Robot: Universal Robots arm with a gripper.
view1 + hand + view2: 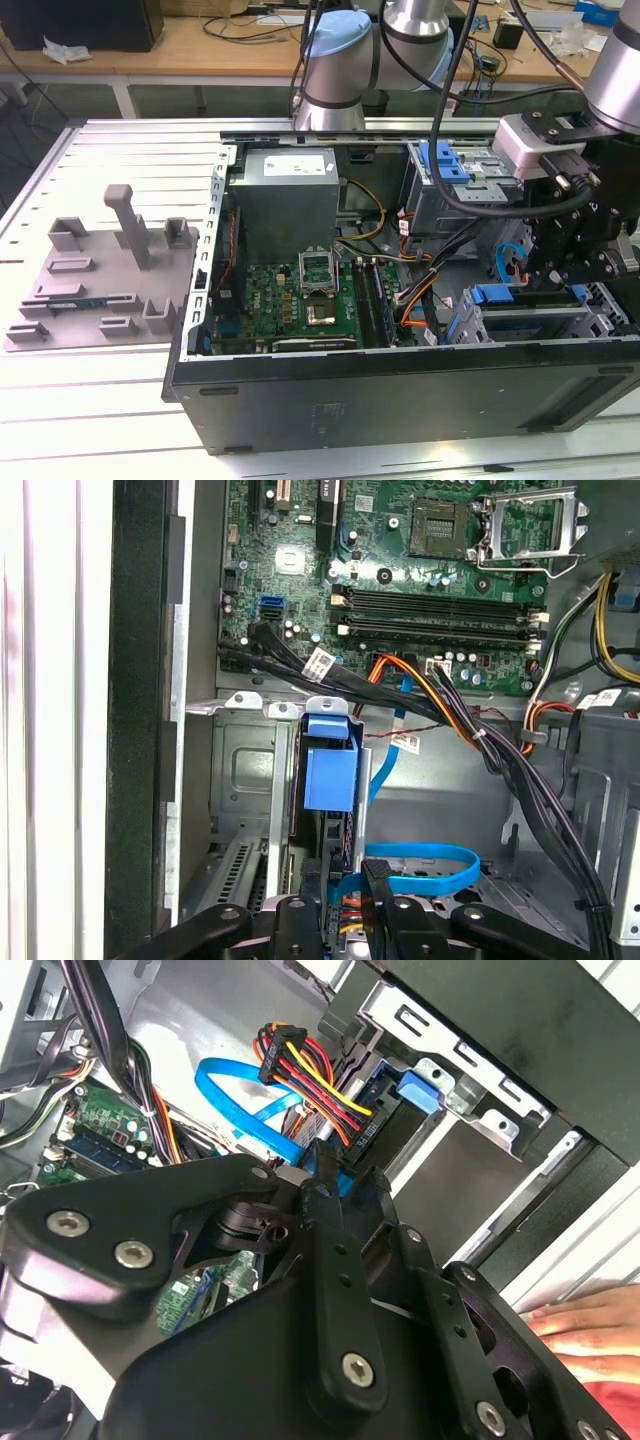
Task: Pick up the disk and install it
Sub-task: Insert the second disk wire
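The disk stands edge-on in a slot of the grey drive cage (245,770) at the case's front corner. Its bright blue carrier (329,765) faces the first wrist view, and the carrier's end (421,1091) sits by the cage rail in the second wrist view. My gripper (341,892) is part open at the disk's near end, one black finger on each flat side, with a strip of blue carrier (328,1168) between them. In the exterior view the gripper (562,270) hangs over that cage on the exterior view's right, just above the blue carrier (497,295).
A red-yellow-black power plug (300,1060) and a looped blue data cable (425,865) lie close beside the disk. The motherboard (300,295) covers part of the case floor. A second cage with a blue bracket (443,160) stands behind. A person's hand (590,1322) rests outside the case.
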